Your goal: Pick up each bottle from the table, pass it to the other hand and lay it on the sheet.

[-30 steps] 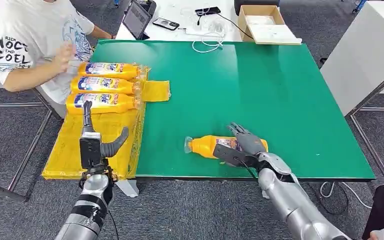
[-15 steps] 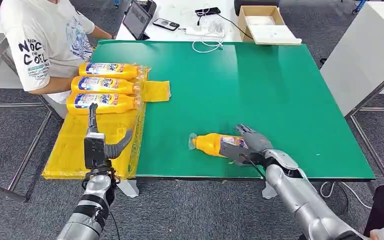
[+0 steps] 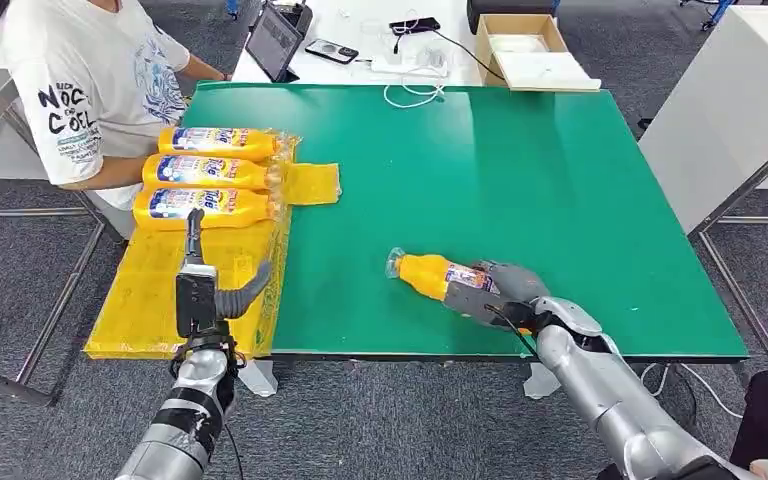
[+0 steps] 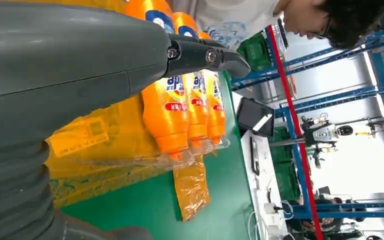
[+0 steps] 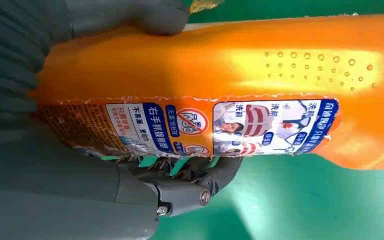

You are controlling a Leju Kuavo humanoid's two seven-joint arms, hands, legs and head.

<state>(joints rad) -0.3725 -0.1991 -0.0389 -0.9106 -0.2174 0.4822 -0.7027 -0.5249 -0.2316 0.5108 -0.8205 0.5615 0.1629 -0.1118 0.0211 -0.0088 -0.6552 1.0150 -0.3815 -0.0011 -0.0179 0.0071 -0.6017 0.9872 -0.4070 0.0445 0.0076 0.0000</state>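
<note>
Bottle (image 3: 430, 275) grasped by right hand (image 3: 495, 292), long axis pointing toward sheet (image 3: 150, 290); left hand (image 3: 205, 290) released, apparently waiting above sheet.

Bottle (image 3: 430, 274) now gripped in right hand (image 3: 495, 291), neck swung up-table; left hand (image 3: 203, 290) slightly farther right.

bench (image 3: 520, 160): green top | yellow sheet (image 3: 210, 265) over its left edge, three bottles (image 3: 205, 175) lying side by side on it | one orange bottle (image 3: 430, 273) near front edge, gripped by right hand (image 3: 495, 290) | white cable (image 3: 410, 90) at far edge
</note>
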